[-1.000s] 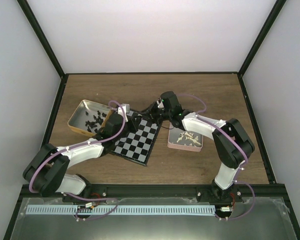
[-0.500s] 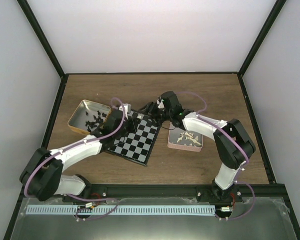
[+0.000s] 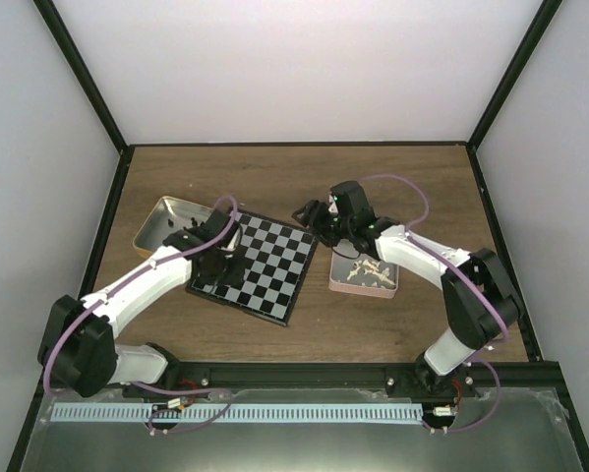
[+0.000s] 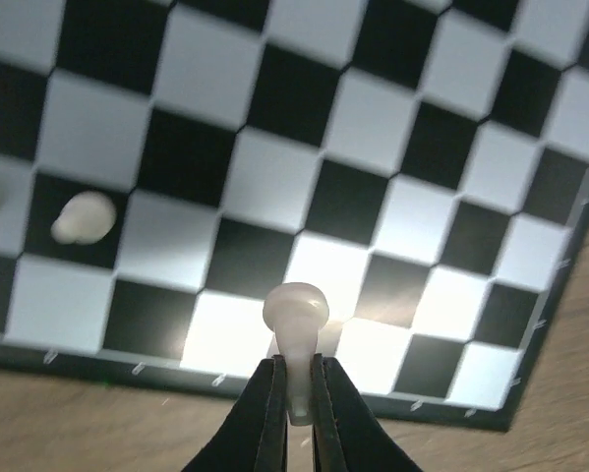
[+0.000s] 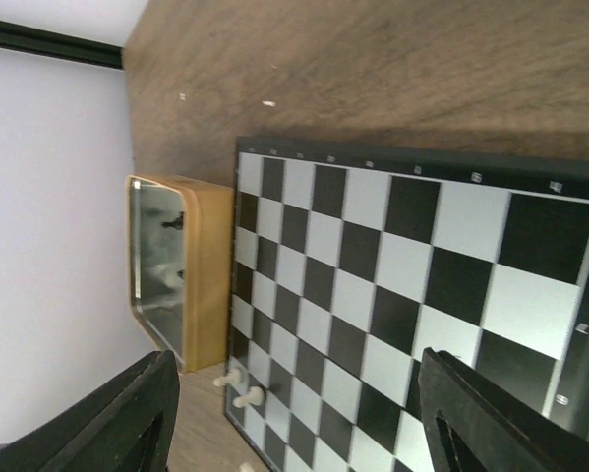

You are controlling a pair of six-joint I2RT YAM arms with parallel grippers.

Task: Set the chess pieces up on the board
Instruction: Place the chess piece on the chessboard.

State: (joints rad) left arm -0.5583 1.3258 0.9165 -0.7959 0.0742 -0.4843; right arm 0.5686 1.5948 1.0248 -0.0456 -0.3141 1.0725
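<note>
The board (image 3: 265,265) lies left of centre on the table. My left gripper (image 4: 294,362) is shut on a cream-white pawn (image 4: 295,310), held by its stem just above the board's (image 4: 304,128) edge row. In the top view this gripper (image 3: 221,265) hovers over the board's left side. Two white chess pieces (image 4: 84,216) stand on the board to its left. My right gripper (image 5: 296,366) is open and empty, off the board's (image 5: 373,265) far right corner (image 3: 309,214). The same white pieces (image 5: 237,387) show at the far edge.
A gold tin (image 3: 158,222) holding black pieces sits against the board's left side, and it also shows in the right wrist view (image 5: 166,265). A pink tin (image 3: 365,277) with loose white pieces lies right of the board. Dark frame posts and pale walls ring the table.
My right gripper has opened and drawn back to the right, off the board. My left arm swung from the board's far corner down over its left side, still holding the pawn.
</note>
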